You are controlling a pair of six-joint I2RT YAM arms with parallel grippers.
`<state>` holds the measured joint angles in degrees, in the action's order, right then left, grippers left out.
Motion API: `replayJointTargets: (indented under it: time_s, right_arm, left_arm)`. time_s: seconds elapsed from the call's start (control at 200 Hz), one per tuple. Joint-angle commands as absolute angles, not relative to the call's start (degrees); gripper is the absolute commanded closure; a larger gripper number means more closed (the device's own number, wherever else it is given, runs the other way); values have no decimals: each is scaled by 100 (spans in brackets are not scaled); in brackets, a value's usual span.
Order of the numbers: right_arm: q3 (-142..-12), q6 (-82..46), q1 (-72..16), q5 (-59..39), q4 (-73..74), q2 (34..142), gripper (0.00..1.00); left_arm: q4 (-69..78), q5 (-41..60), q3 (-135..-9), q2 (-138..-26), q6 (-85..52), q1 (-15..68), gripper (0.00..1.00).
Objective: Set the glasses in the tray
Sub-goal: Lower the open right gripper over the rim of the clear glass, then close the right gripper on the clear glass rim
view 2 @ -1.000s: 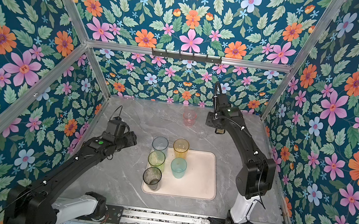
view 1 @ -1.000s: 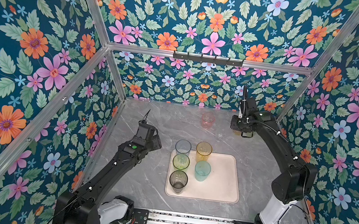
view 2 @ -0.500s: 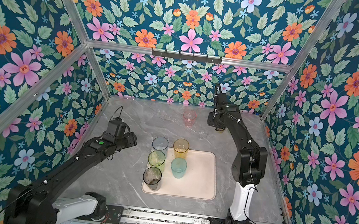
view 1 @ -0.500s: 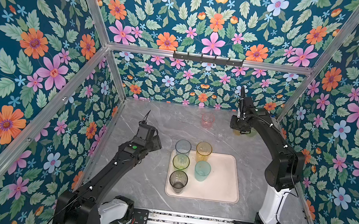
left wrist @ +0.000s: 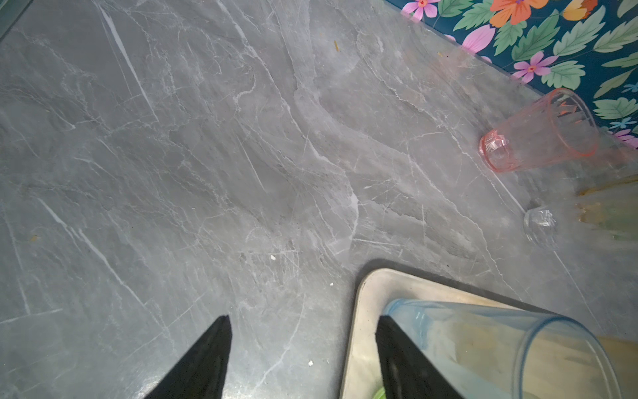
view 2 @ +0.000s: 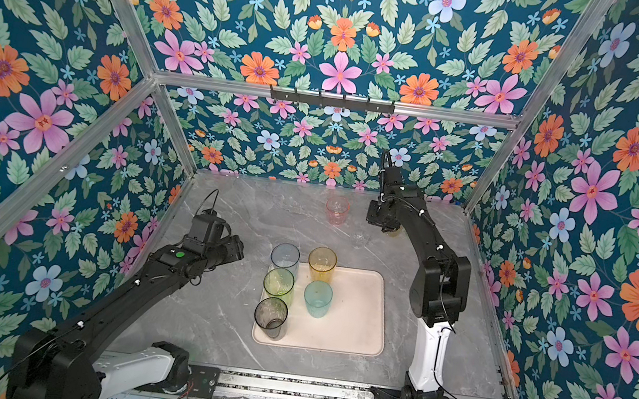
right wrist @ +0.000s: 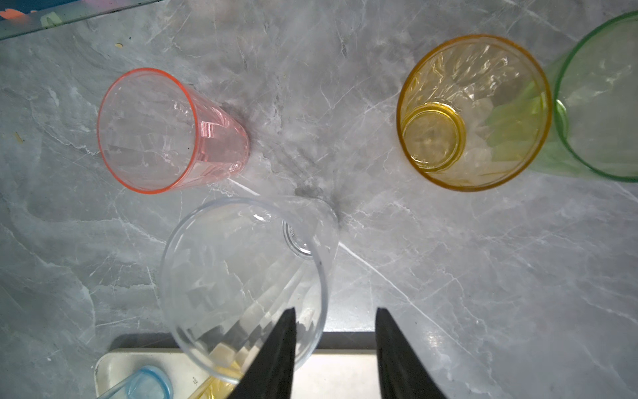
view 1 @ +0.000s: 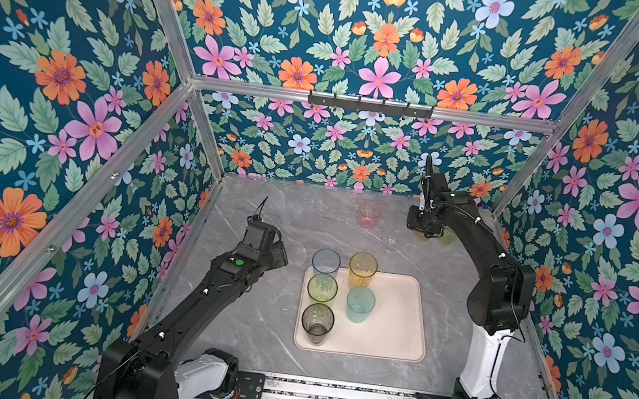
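The right gripper (right wrist: 335, 312) is hovering over the far right of the grey table (view 1: 252, 317). Its jaws are standing apart and gripping nothing, just above the clear glass (right wrist: 241, 276). The pink glass (view 1: 369, 214), short amber glass (right wrist: 473, 110) and green glass (right wrist: 600, 96) are standing nearby on the table. The left gripper (left wrist: 302, 317), likewise parted and empty, is hanging just beside the tray (view 1: 397, 328). The tray is carrying the blue-grey glass (view 1: 325, 261), tall amber glass (view 1: 362, 268), yellow-green glass (view 1: 322, 289), teal glass (view 1: 360, 303) and smoky glass (view 1: 317, 321).
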<state>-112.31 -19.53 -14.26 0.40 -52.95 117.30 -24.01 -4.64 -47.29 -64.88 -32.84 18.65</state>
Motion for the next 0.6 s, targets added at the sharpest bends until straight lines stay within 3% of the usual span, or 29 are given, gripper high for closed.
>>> replayJointTargets:
  time_s: [0.0,0.595]
  right_arm:
    - [-11285,-1958,-1425,-2,-5456,11764,60]
    - [-11461,-1978,-1431,-134,-5519,12067,64]
  left_arm:
    - [-2360,-504,-4720,-6476,-3252,1859,30]
    - [-2355,-465,-4782,-6551,-3229,1857,31]
